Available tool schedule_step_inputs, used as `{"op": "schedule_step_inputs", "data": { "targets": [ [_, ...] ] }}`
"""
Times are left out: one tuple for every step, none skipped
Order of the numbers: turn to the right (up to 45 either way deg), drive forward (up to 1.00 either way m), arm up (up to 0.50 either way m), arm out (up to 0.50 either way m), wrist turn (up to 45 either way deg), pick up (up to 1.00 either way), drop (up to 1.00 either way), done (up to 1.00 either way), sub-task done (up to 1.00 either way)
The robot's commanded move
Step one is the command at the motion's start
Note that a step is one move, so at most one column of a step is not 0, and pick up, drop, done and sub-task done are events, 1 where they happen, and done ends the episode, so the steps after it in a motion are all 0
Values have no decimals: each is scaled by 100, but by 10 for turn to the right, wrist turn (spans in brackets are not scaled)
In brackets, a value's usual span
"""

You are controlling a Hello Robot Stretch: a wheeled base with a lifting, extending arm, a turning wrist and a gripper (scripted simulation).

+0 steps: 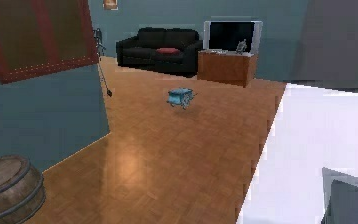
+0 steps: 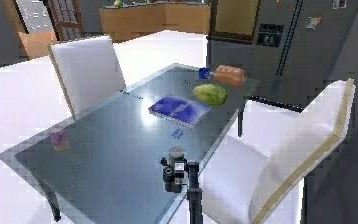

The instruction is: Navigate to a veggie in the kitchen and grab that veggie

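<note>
A green rounded veggie (image 2: 211,93) lies on the far part of the glass table (image 2: 107,150) in the arm side view. Just beyond it are an orange-brown loaf (image 2: 230,73) and a small blue thing (image 2: 204,72). The arm (image 2: 194,200) rises from the bottom edge, and the gripper (image 2: 172,172) sits over the table's near edge, well short of the veggie. I cannot make out its far end, so I cannot tell whether it holds anything.
A blue book (image 2: 179,108) and a pink cup (image 2: 59,138) lie on the table, with white chairs at the left (image 2: 87,70) and right (image 2: 297,140). The forward view has wood floor, a black sofa (image 1: 159,47), a TV stand (image 1: 227,66), a small blue object (image 1: 180,97) and a barrel (image 1: 12,190).
</note>
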Motion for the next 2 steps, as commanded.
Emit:
{"op": "schedule_step_inputs", "data": {
  "targets": [
    [0,0,10,0,0,0,0,0,0],
    [0,0,0,0,0,0,0,100,0]
  ]
}}
